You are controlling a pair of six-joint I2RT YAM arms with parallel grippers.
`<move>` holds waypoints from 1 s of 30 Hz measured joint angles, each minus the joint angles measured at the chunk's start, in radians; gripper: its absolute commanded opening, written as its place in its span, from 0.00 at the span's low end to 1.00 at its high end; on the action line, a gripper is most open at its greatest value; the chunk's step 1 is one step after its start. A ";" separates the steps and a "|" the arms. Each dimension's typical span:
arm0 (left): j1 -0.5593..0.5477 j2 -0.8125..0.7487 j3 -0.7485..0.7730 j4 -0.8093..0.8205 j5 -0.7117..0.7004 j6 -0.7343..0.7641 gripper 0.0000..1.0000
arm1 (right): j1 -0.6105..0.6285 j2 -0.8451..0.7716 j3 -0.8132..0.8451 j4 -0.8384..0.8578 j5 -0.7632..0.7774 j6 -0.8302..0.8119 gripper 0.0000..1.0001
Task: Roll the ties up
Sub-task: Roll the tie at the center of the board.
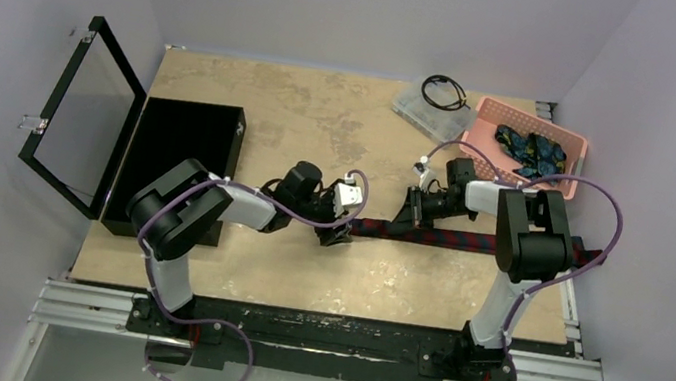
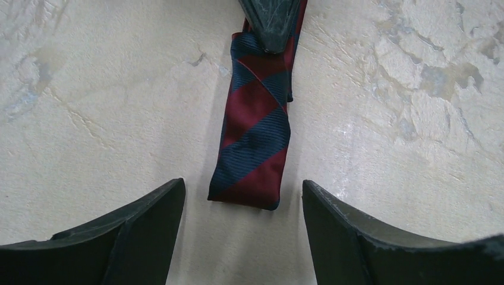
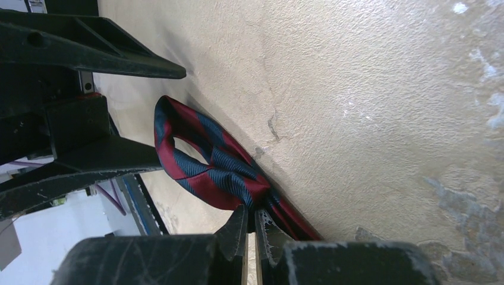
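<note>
A maroon tie (image 1: 478, 242) with navy diagonal stripes lies stretched left to right across the table. Its left end is folded over into a loose loop (image 3: 196, 163). My right gripper (image 3: 251, 217) is shut on the cloth just behind that loop, pinching it against the table (image 1: 407, 223). In the left wrist view the folded end (image 2: 252, 142) stands up, just ahead of my open left gripper (image 2: 242, 189). The left fingers (image 2: 142, 231) stand on either side of the end and do not touch it. More ties (image 1: 529, 150), dark blue with teal, lie in a heap in a pink basket (image 1: 528, 113).
An open black case (image 1: 181, 167) with its glass lid (image 1: 83, 112) raised stands at the left. A clear plastic box (image 1: 432, 112) with a coiled black cable on it sits at the back beside the basket. Purple cables arch over both arms.
</note>
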 measured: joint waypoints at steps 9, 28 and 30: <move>0.006 0.035 0.000 0.053 0.040 0.024 0.39 | 0.000 0.001 0.002 -0.002 0.001 0.001 0.00; -0.061 0.082 0.158 0.089 0.045 -0.047 0.39 | 0.005 0.002 0.002 0.002 -0.003 0.006 0.00; -0.061 0.099 0.172 0.084 0.042 -0.055 0.39 | 0.018 0.002 0.002 0.016 -0.004 0.017 0.00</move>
